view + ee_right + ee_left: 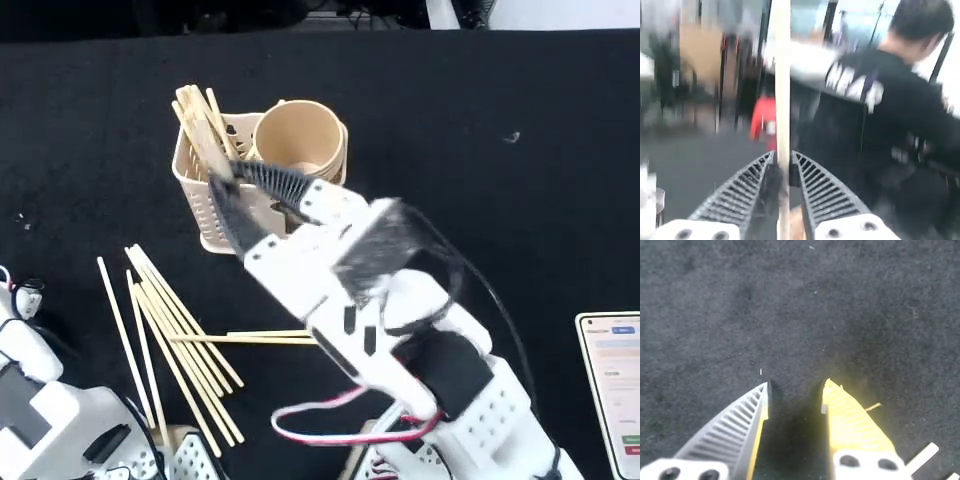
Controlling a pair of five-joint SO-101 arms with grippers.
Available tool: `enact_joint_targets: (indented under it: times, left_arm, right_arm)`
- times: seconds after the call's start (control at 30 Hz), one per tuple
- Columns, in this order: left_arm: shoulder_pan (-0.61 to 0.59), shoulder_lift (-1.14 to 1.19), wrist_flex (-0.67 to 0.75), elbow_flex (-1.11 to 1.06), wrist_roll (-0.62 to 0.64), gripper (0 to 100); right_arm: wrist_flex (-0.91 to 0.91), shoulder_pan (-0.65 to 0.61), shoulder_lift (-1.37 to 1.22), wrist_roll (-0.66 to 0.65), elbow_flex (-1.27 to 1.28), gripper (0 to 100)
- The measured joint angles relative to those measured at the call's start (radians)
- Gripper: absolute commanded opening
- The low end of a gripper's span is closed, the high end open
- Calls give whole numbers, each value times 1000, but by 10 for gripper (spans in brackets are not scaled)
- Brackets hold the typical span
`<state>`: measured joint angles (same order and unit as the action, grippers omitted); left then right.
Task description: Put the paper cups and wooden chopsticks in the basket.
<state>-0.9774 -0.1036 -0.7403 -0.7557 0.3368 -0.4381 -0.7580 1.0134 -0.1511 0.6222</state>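
Note:
A cream perforated basket (212, 205) stands on the black cloth with stacked paper cups (300, 140) and several wooden chopsticks (200, 120) in it. My right gripper (224, 182) is at the basket's rim, shut on a wooden chopstick (782, 75) that stands upright between its fingers (815, 185). More loose chopsticks (180, 335) lie fanned out on the cloth in front of the basket. My left gripper (795, 386) hangs open over bare cloth with nothing between its fingers; its arm (60, 420) is at the near left corner.
A phone (612, 385) lies at the right edge of the table. The right arm's body (400, 320) stretches across the middle from the near right. Chopstick ends (922, 457) lie just beside the left gripper.

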Motion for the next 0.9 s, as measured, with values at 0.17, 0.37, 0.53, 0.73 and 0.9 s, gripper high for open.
enact_joint_targets:
  times: [0.17, 0.37, 0.53, 0.73, 0.9]
  left_arm:
    - [2, 0, 0, 0, 0, 180]
    - [2, 0, 0, 0, 0, 180]
    - [2, 0, 0, 0, 0, 180]
    - [2, 0, 0, 0, 0, 180]
    - [2, 0, 0, 0, 0, 180]
  right_arm:
    - [242, 60, -166, 32, 0, 11]
    - [350, 112, -370, 35, 0, 25]
    - [252, 114, -430, 38, -23, 257]
    - [-66, 115, -382, 86, -167, 205]
    - [-414, 112, -216, 71, -184, 148]
